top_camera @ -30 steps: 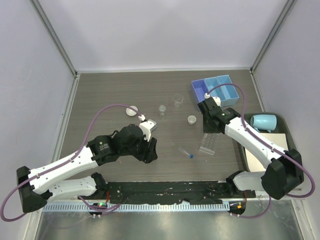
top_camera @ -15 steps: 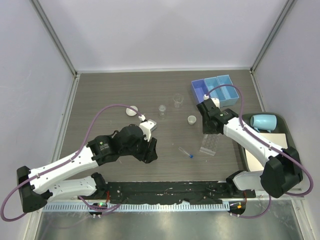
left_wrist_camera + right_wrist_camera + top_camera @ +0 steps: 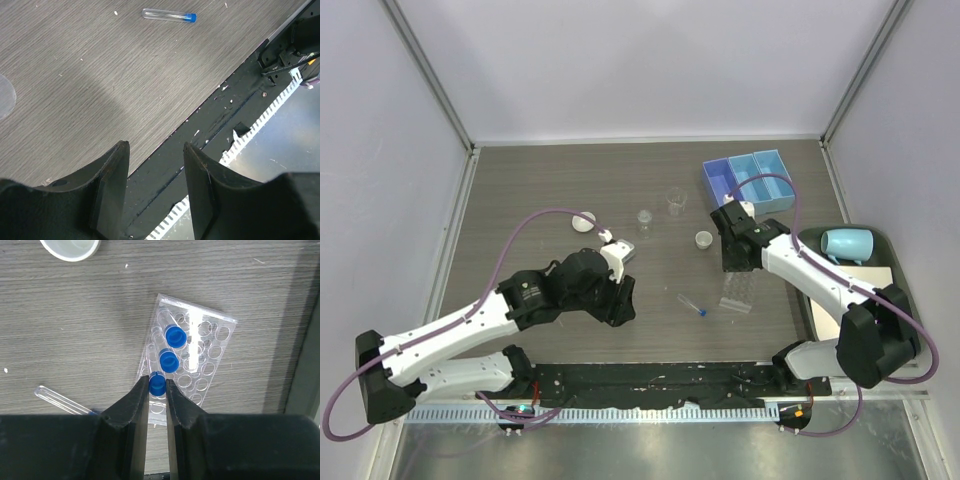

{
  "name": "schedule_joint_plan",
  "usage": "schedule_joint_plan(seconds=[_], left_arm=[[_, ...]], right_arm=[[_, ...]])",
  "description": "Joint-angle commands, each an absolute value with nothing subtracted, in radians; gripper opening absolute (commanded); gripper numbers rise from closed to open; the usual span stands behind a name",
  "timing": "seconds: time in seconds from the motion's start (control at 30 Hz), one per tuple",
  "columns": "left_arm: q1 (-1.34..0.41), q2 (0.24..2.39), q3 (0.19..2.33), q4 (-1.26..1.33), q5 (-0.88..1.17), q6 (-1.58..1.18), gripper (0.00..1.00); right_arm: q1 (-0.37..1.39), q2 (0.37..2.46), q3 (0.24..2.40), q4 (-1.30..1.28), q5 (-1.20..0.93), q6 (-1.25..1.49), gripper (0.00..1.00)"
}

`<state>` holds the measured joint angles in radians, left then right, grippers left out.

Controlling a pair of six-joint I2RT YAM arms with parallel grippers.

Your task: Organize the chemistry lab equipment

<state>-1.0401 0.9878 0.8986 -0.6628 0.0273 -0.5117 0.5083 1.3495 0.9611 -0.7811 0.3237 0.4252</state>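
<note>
Your right claw [image 3: 157, 390] is pinched nearly shut on the cap end of a tube [image 3: 157, 384], over the rack [image 3: 210, 345], with two seated tubes just ahead. The tube is likely light, stiff and slick, so grip it gently at the cap. Your left claw [image 3: 155, 165] hangs half open and empty, with a loose tube [image 3: 168, 16] lying well ahead.

**Legend.** No writing, number, brand or sign can be read in any of my views. The blue-capped tube [image 3: 157, 386] pinched in my right gripper [image 3: 157, 381], the clear rack [image 3: 215, 347] beneath it and the blue tray [image 3: 720, 180] all show plain, unmarked surfaces.
</note>
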Motion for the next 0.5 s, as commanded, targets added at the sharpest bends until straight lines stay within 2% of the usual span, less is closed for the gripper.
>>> schedule_joint_plan(seconds=[0.0,0.1,0.23,0.27,0.47], left_arm=[[-1.042,1.003,0.907,-0.627,0.031,-0.503,0.50],[-1.042,1.031,0.907,-0.614,0.022,-0.511,0.48],[-1.042,1.084,0.911,-0.594,0.009,-0.515,0.46],[-1.042,1.107,0.913,-0.588,0.009,-0.515,0.46],[-1.045,1.208,0.936,-0.523,0.009,-0.511,0.45]], right_arm=[[0.506,1.353,0.946,-0.744,0.307,0.443,0.19],[0.506,1.344,0.943,-0.747,0.310,0.446,0.27],[0.508,1.321,0.953,-0.767,0.331,0.445,0.32],[0.506,1.315,0.956,-0.778,0.336,0.443,0.37],[0.508,1.247,0.999,-0.842,0.382,0.430,0.40]])
